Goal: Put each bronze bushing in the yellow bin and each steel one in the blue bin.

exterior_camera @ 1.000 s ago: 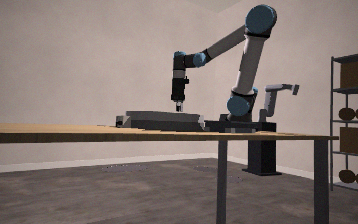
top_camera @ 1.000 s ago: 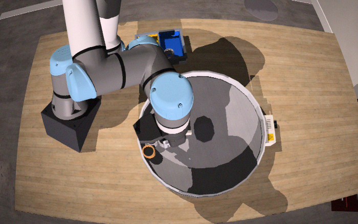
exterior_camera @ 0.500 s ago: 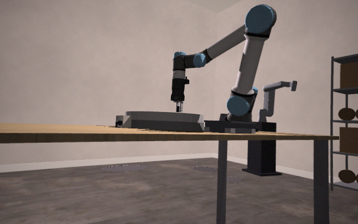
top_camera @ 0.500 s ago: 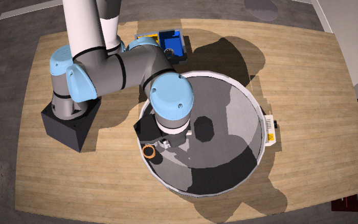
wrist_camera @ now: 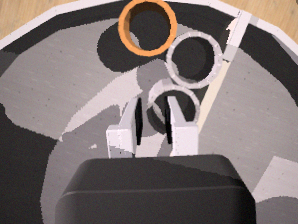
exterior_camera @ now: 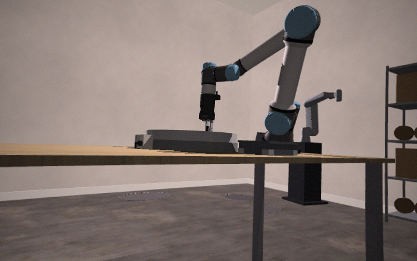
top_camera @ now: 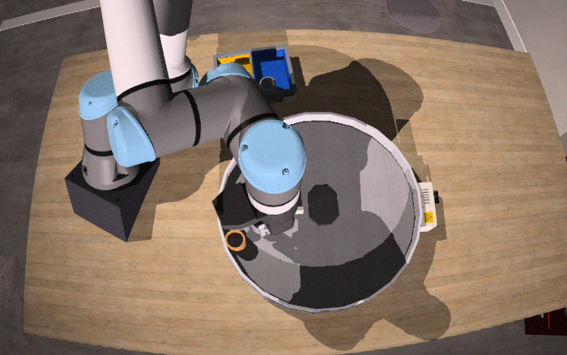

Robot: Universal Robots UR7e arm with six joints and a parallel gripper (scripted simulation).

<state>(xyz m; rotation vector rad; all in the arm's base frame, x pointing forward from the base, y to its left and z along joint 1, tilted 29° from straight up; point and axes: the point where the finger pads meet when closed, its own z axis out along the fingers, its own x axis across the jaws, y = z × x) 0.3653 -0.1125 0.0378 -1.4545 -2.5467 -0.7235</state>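
The tool (top_camera: 263,229) (exterior_camera: 209,130) (wrist_camera: 153,111) was held low over the turntable (top_camera: 334,117) (exterior_camera: 190,144) (wrist_camera: 30,27), pointing down, its fingers parted partway. Between and under the fingertips, on the turntable, the near wall of a steel bushing (wrist_camera: 155,92) was seen; whether it was touched could not be told, and no firm grip was shown. A second steel bushing (wrist_camera: 219,59) was seated on the turntable just beside the first, nearer the rim. The bronze bushing (top_camera: 228,242) (wrist_camera: 125,27) was set upright inside the turntable's rim, close to the second one. A pale strip (wrist_camera: 212,95) was laid across the turntable beside the steel pair.

On the counter (top_camera: 480,146) (exterior_camera: 92,151), near the turntable, the blue bin (top_camera: 278,74) was placed with one grey ring-shaped bushing (top_camera: 266,78) in it. The yellow bin (top_camera: 228,59), next to the blue one, was partly hidden by the arm (top_camera: 213,110) (exterior_camera: 290,73), so its contents could not be fully seen.

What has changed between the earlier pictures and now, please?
The small grey arm in the background has raised its end, which also shifted slightly left in the exterior view. I see nothing taken or released. The gripper has come down slightly; the bronze bushing looks unmoved.
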